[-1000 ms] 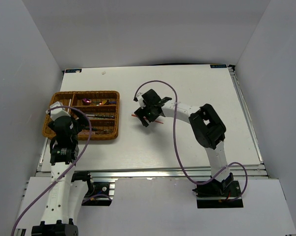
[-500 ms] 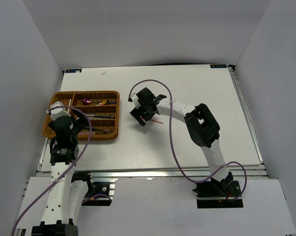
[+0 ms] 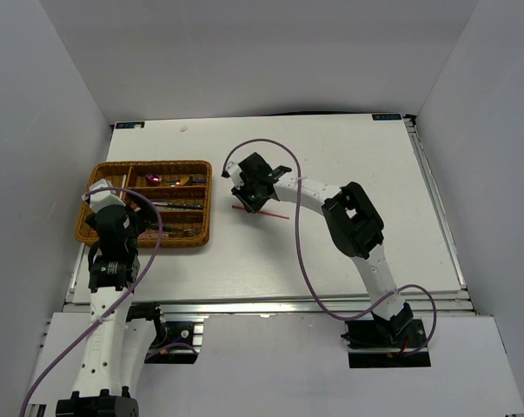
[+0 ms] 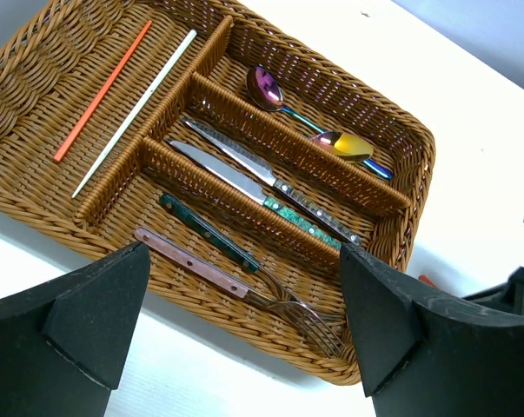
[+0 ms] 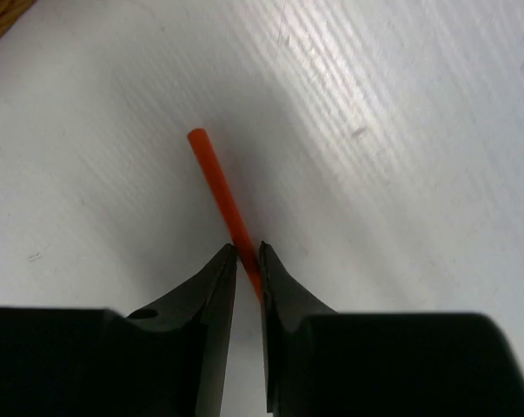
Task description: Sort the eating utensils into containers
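Note:
A red chopstick [image 5: 214,178] lies on the white table, a slim red line [image 3: 275,214] right of the tray in the top view. My right gripper [image 5: 248,252] [image 3: 248,201] is shut on it near one end, low on the table. The wicker tray [image 3: 144,165] [image 4: 418,174] holds a red chopstick [image 4: 101,91] and a white chopstick [image 4: 135,113] in the long section. Two iridescent spoons [image 4: 270,87], two knives [image 4: 235,152] and two forks [image 4: 201,233] fill the parallel slots. My left gripper [image 4: 244,252] [image 3: 133,207] hovers open over the tray's near edge, holding nothing.
White walls enclose the table on the left, back and right. A purple cable [image 3: 301,252] loops along the right arm above the table. The tray sits close to the table's left edge.
The right gripper has slid left along the table and its jaws have come together on the red chopstick. The left arm has stayed still.

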Controlling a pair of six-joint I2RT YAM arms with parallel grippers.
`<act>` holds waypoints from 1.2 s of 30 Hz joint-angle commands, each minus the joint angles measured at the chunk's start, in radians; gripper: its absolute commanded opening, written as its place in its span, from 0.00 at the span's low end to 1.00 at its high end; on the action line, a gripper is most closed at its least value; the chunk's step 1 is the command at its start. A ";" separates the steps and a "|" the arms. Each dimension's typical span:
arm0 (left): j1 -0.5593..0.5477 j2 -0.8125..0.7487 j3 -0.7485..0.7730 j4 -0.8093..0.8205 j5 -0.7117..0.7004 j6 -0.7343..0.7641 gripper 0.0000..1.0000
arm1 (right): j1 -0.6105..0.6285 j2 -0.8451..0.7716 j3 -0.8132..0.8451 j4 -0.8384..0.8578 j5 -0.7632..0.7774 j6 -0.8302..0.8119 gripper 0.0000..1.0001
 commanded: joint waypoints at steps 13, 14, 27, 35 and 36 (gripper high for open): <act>-0.032 0.049 -0.073 0.264 0.692 -0.086 0.98 | -0.041 -0.322 -0.521 0.233 0.028 0.353 0.00; -0.070 0.053 -0.099 0.315 0.717 -0.112 0.98 | -0.059 -0.347 -0.564 0.258 0.008 0.420 0.00; -0.727 0.312 -0.196 0.820 0.507 -0.344 0.98 | -0.251 -0.814 -0.863 0.598 -0.246 0.773 0.00; -0.839 0.582 -0.012 0.823 0.395 -0.313 0.89 | -0.243 -1.086 -1.084 0.881 -0.316 0.977 0.00; -0.847 0.579 -0.003 0.809 0.358 -0.307 0.86 | -0.237 -1.094 -1.081 0.873 -0.319 0.973 0.00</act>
